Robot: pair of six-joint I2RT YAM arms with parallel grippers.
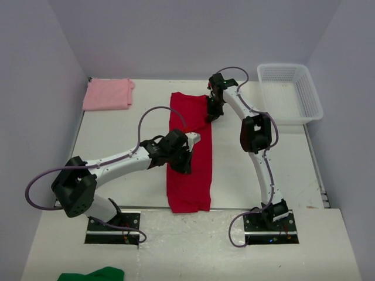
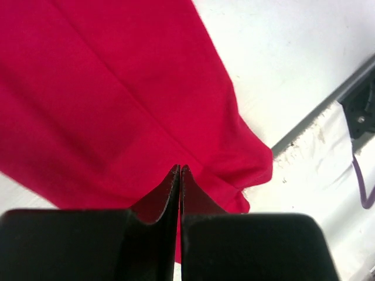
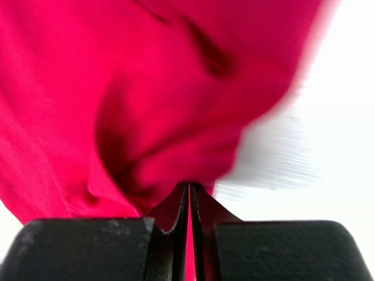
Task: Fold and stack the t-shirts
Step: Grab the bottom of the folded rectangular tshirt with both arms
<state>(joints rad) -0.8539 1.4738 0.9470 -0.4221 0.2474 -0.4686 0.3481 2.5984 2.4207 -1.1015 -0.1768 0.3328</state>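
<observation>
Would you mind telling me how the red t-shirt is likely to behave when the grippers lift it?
Probably floppy: the red t-shirt bunches into soft folds at the right gripper. It would likely sag between pinch points, since it lies limp and creased by the left gripper. It looks thin, so probably light.

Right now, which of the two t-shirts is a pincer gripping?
The crimson red t-shirt at mid-table: only the right pincer is shut on it. The pale pink t-shirt lies folded, far left, untouched.
</observation>
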